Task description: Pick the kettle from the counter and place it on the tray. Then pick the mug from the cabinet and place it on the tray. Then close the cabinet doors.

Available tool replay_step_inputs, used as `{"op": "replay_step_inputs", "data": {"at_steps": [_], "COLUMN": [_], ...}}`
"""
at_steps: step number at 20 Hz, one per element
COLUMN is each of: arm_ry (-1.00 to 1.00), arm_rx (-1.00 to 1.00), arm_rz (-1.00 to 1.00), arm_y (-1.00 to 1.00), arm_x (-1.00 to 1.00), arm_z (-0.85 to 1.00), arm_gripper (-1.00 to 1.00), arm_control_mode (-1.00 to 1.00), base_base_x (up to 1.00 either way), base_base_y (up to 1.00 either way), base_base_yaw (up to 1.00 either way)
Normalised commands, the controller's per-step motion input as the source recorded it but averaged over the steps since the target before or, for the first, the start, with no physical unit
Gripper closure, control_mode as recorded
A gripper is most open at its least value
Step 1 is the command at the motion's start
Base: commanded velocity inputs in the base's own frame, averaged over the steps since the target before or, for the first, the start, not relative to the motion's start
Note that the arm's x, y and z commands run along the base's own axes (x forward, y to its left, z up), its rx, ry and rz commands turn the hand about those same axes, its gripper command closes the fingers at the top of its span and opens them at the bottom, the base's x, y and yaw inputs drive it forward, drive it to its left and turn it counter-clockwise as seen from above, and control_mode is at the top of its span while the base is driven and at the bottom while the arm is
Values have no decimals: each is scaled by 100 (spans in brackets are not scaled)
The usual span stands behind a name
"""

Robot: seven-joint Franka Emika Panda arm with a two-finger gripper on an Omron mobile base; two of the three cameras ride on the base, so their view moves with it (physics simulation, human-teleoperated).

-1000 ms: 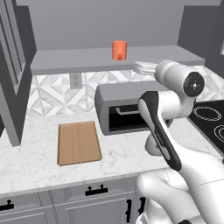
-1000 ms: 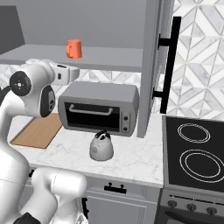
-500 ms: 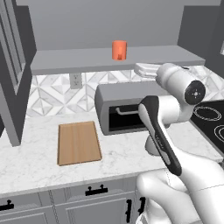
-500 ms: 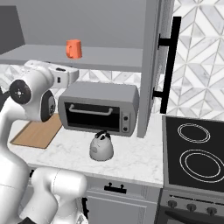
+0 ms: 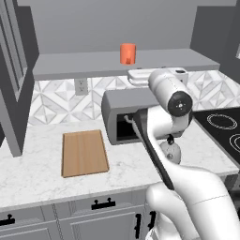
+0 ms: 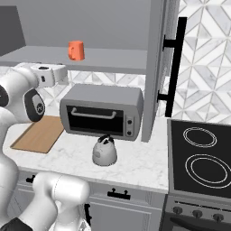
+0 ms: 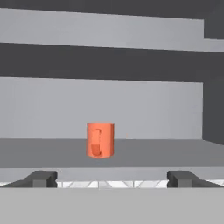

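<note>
While my arm is raised up in front of the cabinet, here's how things sit:

Tool: my tool (image 7: 111, 177) is released, the two tips spread wide with nothing between them, pointed straight at the shelf.
Mug: the orange mug (image 7: 100, 139) stands upright on the cabinet shelf (image 5: 93, 63), its handle facing my hand camera. It's well apart from my fingertips (image 7: 41, 178), not touching. From the base cameras it sits toward the middle of the shelf (image 5: 127, 53), above the toaster oven.
Kettle: the little silver kettle (image 6: 104, 151) with the black top handle is on the desk (image 6: 135, 162), just in front of the toaster oven (image 6: 101, 110), upright. In the left base view my arm covers just its lower left part, and most of it shows.
Tray: the wooden tray (image 5: 84, 152) lies flat on the desk to the left of the toaster oven, nothing on it.
Cabinet doors: swung open, one (image 6: 158, 67) on the right with its black bar handle (image 6: 173, 67) sticking out, one (image 5: 14, 75) at the far left.
Stove: the black cooktop (image 6: 200, 155) sits right of the desk.
</note>
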Motion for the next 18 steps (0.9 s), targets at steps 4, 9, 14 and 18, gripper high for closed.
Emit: {"op": "replay_step_inputs", "data": {"at_steps": [4, 9, 14, 18], "arm_ry": [-5, 0, 3, 6], "arm_rx": [0, 0, 0, 0], "arm_rz": [0, 0, 0, -1], "arm_y": [24, 2, 2, 8], "arm_x": [9, 17, 19, 34], "arm_z": [0, 0, 0, 0], "arm_gripper": [-100, -100, -100, -100], "arm_control_mode": [-100, -100, -100, -100], "base_base_x": [0, 0, 0, 0], "base_base_y": [0, 0, 0, 0], "base_base_yaw": [0, 0, 0, 0]}}
